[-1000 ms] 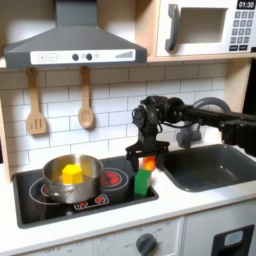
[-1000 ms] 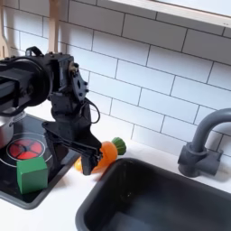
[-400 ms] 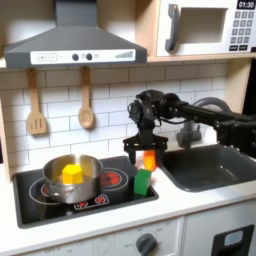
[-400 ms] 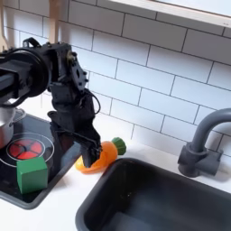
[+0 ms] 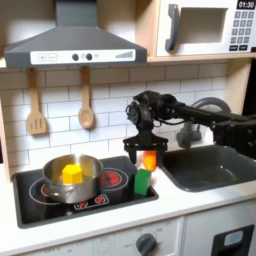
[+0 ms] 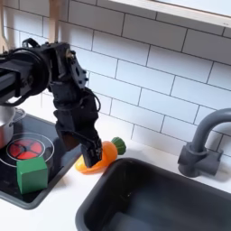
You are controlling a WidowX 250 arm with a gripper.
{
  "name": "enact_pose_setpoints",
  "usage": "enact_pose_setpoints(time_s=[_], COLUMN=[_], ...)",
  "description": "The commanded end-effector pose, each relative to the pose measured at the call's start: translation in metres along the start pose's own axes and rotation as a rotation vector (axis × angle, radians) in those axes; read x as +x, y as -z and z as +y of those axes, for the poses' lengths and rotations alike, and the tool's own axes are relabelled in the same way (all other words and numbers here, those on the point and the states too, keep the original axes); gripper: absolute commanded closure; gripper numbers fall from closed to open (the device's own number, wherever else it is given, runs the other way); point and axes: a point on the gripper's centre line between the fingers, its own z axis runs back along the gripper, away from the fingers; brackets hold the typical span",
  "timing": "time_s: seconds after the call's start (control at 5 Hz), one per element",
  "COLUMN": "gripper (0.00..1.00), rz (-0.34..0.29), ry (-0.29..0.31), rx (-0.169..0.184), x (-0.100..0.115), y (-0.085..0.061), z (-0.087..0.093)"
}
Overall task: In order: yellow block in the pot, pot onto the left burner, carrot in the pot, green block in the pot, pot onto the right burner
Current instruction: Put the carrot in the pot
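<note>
The tool (image 5: 148, 152) is seen open just above the carrot (image 5: 150, 160), which lies on the table (image 5: 190, 205), between the cooktop and the sink (image 5: 205, 165). In the second exterior view the carrot (image 6: 101, 155) is shown tilted, its green leafy end pointing toward the tiled back wall, with the tool (image 6: 90, 152) open over its orange body.

The pot (image 5: 72, 180) is placed on the left burner (image 5: 40, 187) in the first exterior view, and the yellow block (image 5: 71, 173) is seen lying inside it. The right burner (image 5: 112, 179) is left bare, just beside the pot. The green block (image 5: 143, 181) stands upright at the front corner of the cooktop on the first exterior view's right, directly below the carrot and apart from it. In the second exterior view the green block (image 6: 31, 173) is seen beside the right burner (image 6: 27, 146), and an edge of the pot (image 6: 4, 122) appears at the second exterior view's left.
</note>
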Motion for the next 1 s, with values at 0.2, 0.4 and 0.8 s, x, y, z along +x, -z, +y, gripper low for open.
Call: enact_pose_setpoints(time_s=[0.2, 0.4, 0.8], gripper=[0.0, 0.0, 0.0], rz=[-0.023, -0.016, 0.01], ry=[0.028, 0.044, 0.055], rx=[0.007, 0.015, 0.035], x=[0.016, 0.022, 0.024], y=[0.004, 0.011, 0.023], z=[-0.005, -0.011, -0.019])
